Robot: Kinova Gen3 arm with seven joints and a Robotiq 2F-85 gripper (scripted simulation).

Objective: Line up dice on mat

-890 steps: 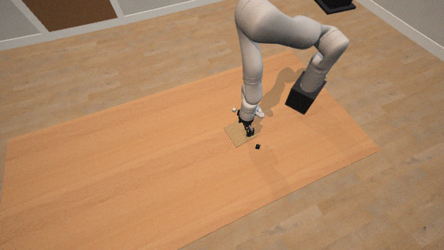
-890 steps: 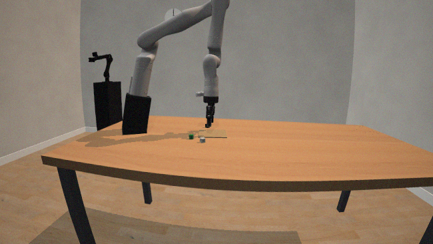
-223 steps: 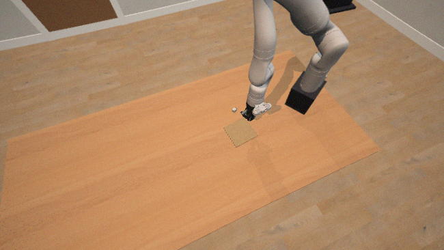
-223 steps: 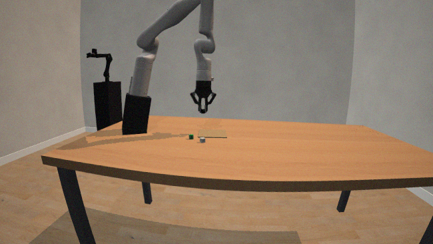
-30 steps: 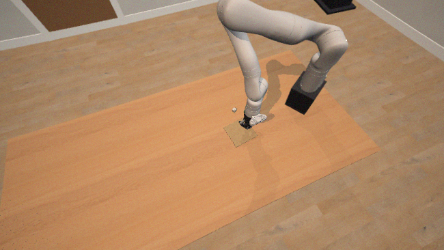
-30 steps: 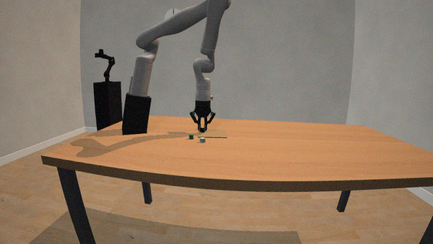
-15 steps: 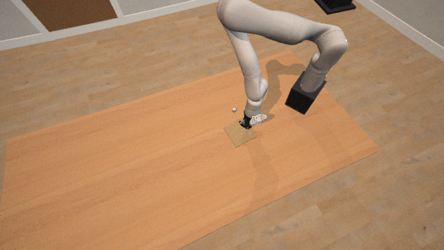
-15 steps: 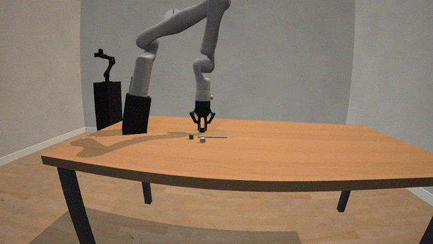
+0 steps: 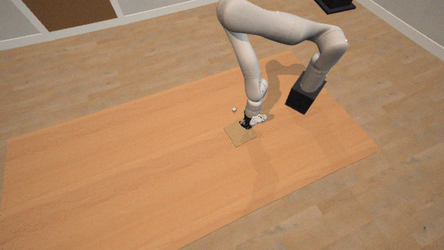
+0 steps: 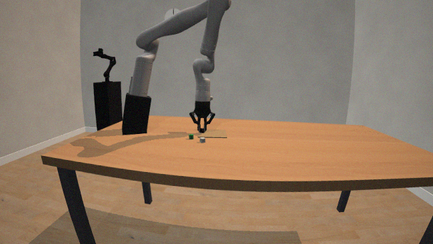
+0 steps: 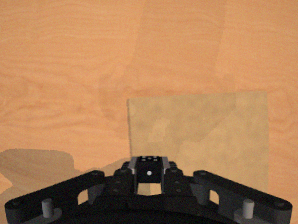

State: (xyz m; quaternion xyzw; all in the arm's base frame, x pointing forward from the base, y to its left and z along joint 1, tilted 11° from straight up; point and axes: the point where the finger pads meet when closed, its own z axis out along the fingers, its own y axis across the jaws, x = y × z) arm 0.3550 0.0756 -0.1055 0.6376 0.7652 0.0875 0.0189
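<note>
Where the mat lies, the pincer apparently grips a black die.

The black die has left its spot off the mat's lower right; now the gripper pinches it, lowered to the mat's upper edge.
</note>
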